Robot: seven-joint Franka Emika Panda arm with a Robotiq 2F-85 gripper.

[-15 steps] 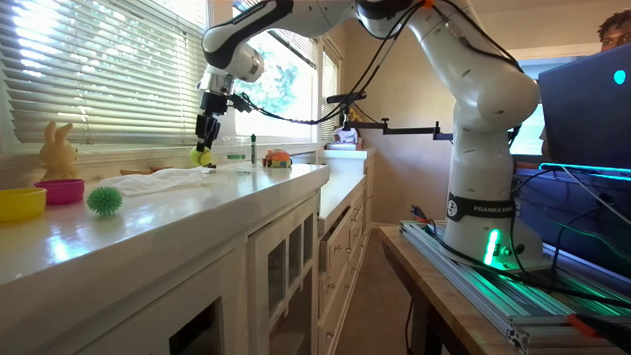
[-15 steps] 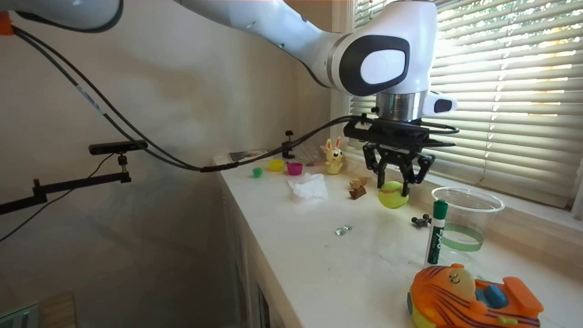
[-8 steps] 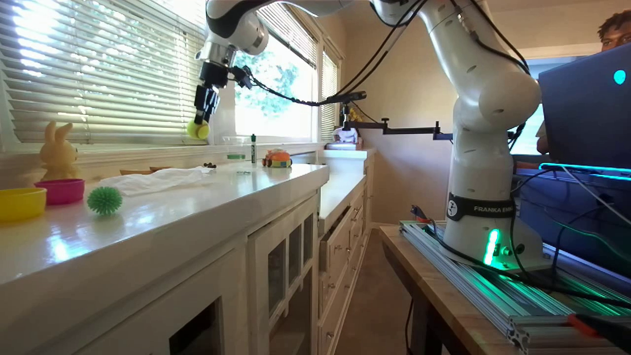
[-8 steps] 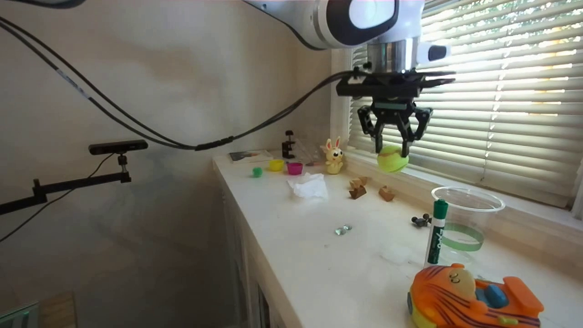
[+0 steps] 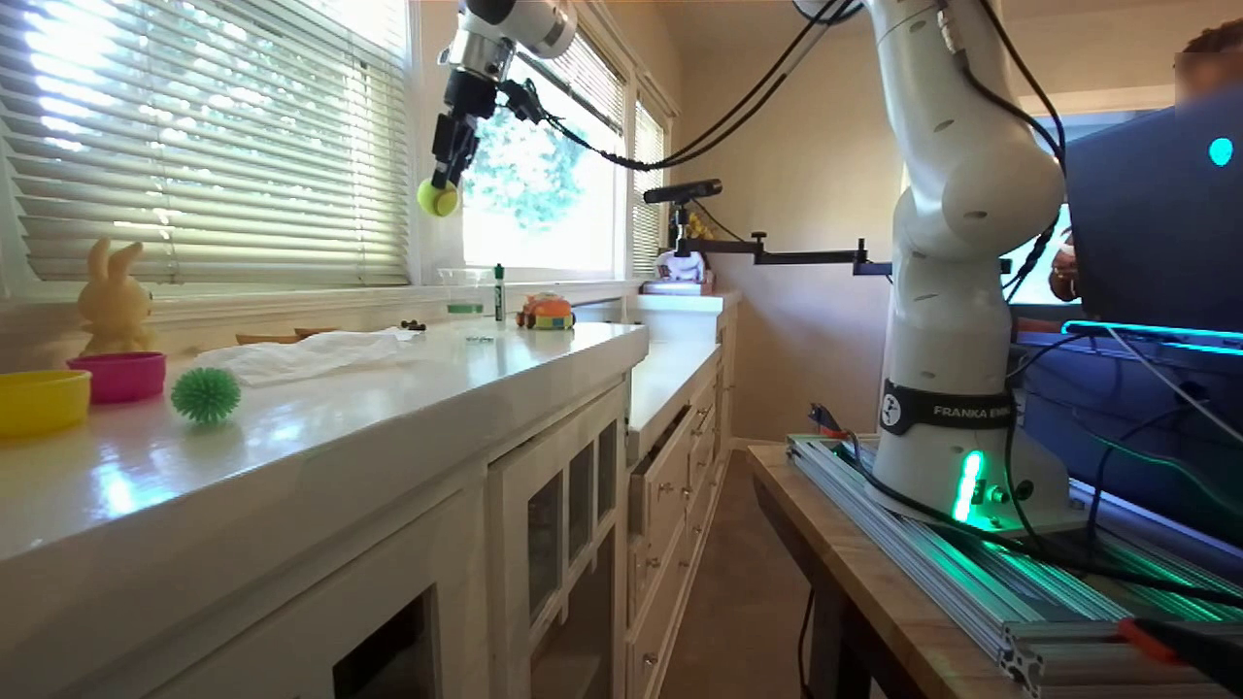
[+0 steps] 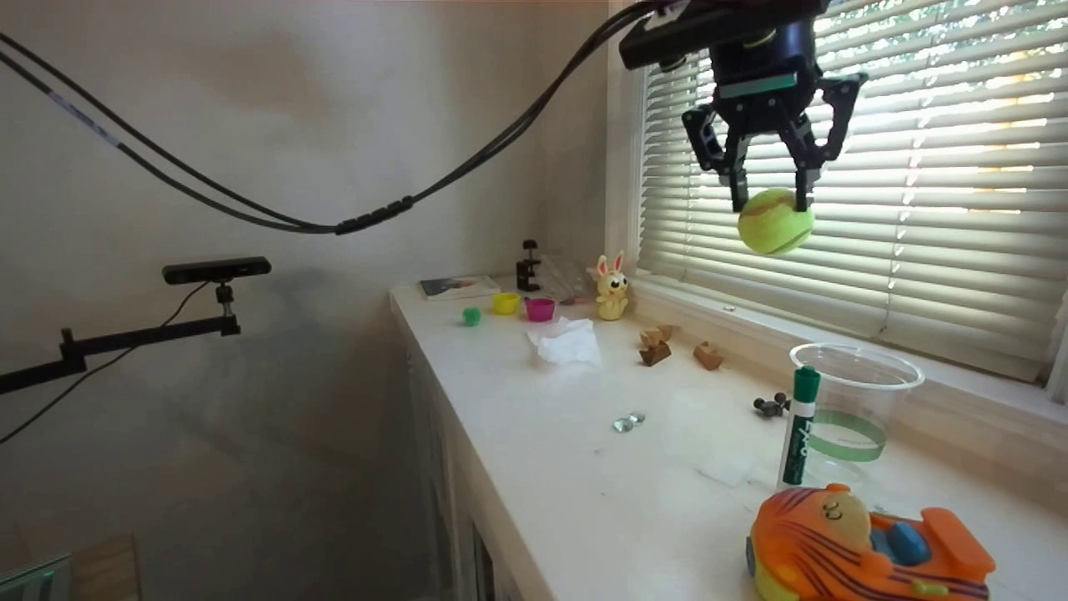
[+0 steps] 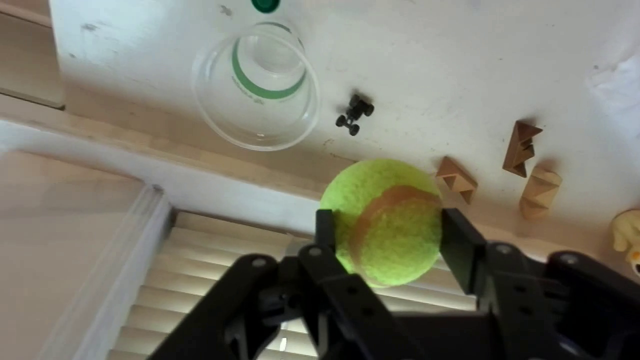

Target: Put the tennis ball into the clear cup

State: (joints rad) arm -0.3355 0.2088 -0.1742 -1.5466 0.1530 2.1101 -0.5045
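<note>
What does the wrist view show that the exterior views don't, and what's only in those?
Only the wrist view looks down through the mouth of the clear cup to its base.
Only the exterior views show the orange toy car, pink bowl, yellow bowl and spiky green ball.
All three share the tennis ball held in the gripper, the clear cup and a small black wheeled piece.

Fuzzy tennis ball [image 7: 382, 223], plastic cup [image 7: 257, 92], glossy countertop [image 5: 291, 413]

The black base band [image 5: 947, 410] reads "FRANKA EMI…", the green-capped marker [image 6: 798, 444] "EXPO".
</note>
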